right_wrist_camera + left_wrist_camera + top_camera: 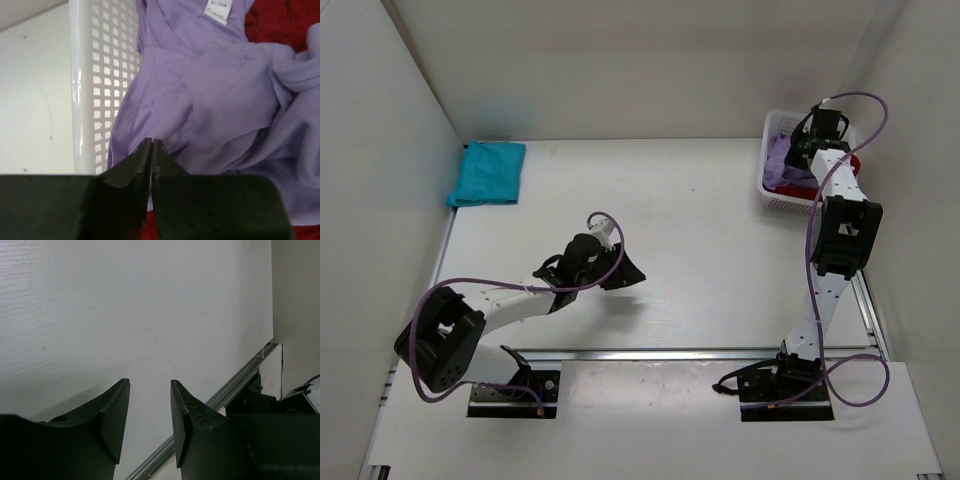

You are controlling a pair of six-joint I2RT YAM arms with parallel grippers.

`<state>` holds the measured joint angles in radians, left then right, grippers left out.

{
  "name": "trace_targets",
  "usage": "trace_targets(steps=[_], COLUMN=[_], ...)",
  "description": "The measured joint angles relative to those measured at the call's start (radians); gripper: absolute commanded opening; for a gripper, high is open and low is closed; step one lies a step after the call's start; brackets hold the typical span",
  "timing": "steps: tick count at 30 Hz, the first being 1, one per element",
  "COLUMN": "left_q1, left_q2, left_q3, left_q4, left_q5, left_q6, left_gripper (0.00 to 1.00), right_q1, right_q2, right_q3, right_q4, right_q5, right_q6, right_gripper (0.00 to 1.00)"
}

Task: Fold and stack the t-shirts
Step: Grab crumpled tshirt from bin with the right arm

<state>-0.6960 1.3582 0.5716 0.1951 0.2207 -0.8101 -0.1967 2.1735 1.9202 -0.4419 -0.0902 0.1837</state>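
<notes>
At the near edge, the two arm bases sit on the near side of an aluminium rail (700,352) that crosses the white counter (700,230). Just beyond it the left claw (150,385) hangs low over bare counter near the middle, its fingers released and apart with nothing between them. It looks parked there to wait for cloth to be brought over. The right arm stretches up the right side to the far right corner, where the white lattice basket (95,75) stands. The right claw (151,142) points down into it, clenched tip to tip right against the lavender t-shirt (210,100). Whether a fold of that cloth is nipped between the tips cannot be told from here. The lavender shirt lies crumpled on top, label showing, with the red t-shirt (280,20) underneath and behind it, so it is probably the one to lift first. At the far left, hard against the side wall, the teal t-shirt (487,172) lies as a neat flat rectangle. It is apparently folded already and marks where the stack should grow. The counter is matt white with faint scuffs, and plain white wall panels (620,60) enclose it on the left, far and right sides.
</notes>
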Motion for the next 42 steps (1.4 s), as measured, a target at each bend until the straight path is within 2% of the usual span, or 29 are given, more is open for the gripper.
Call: trace_targets(steps=[2,3,4,6,9,23,30,33,38,42], left_q1=[0.017,0.026,0.033,0.049,0.061,0.104,0.099,0.097,0.096,0.092], left_q2=[-0.014,-0.021,-0.026,-0.035,-0.052,-0.088,-0.088,-0.082,-0.061,-0.057], left_q3=[-0.012,-0.015,-0.017,-0.018,-0.025,-0.071,-0.071,-0.071,-0.071,-0.071], left_q4=[-0.004,-0.005,-0.007,-0.007,-0.007,0.000,0.009,0.019,0.024,0.027], left_q5=[0.001,0.001,0.001,0.005,0.005,0.016,0.017,0.021,0.029,0.030], left_q6=[0.008,0.011,0.013,0.014,0.015,0.007,0.005,0.005,-0.002,-0.003], left_gripper=[0.50,0.50,0.50,0.50,0.51,0.50,0.49,0.49,0.47,0.46], right_q1=[0.000,0.001,0.003,0.006,0.013,0.060,0.072,0.072,0.062,0.049], right_q2=[0.006,0.006,0.006,0.005,0.005,0.075,-0.019,-0.046,-0.047,-0.036], right_q3=[0.006,0.006,0.006,0.012,0.041,0.134,-0.035,-0.058,-0.049,-0.034], right_q4=[-0.006,-0.009,-0.009,-0.020,-0.068,-0.178,-0.103,-0.095,-0.090,-0.085], right_q5=[-0.011,-0.018,-0.024,-0.030,-0.019,0.112,0.206,0.232,0.163,0.072], right_q6=[0.015,0.024,0.029,0.036,0.024,-0.019,-0.039,-0.050,-0.043,-0.015], right_gripper=[0.00,0.06,0.18,0.29,0.35,0.35,0.37,0.38,0.26,0.24])
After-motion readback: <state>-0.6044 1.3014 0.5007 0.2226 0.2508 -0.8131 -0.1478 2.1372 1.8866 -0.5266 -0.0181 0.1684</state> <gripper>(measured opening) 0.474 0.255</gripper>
